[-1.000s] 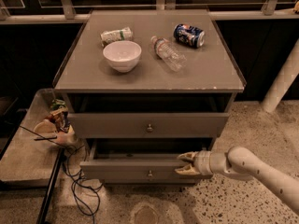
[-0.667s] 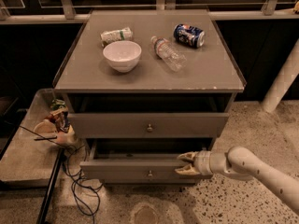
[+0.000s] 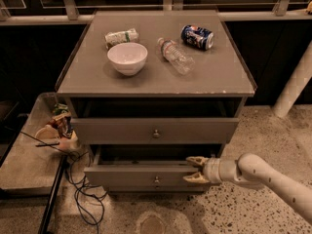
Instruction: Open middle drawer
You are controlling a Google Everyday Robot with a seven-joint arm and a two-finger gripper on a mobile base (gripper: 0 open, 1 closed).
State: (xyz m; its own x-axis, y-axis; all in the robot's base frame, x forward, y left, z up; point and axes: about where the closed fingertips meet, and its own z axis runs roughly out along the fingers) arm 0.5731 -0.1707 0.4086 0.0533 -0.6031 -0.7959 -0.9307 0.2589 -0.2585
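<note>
While the middle drawer (image 3: pixel 131 176) sits pulled out, gripper (image 3: pixel 196 169) at its right end, fingers (image 3: pixel 197 159) spread about its front edge

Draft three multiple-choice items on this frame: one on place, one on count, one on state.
1. Where is the hand?
A. at the upper drawer's knob
B. down on the floor
C. at the right end of the middle drawer front

2. How many things lie on the cabinet top?
A. two
B. four
C. six

3. The middle drawer is:
A. pulled partway out
B. flush shut
C. taken out entirely

Answers:
1 C, the hand sits against that front's right end.
2 B, there is a bowl, a bottle, a can and a packet.
3 A, its front stands forward of the cabinet.
</note>
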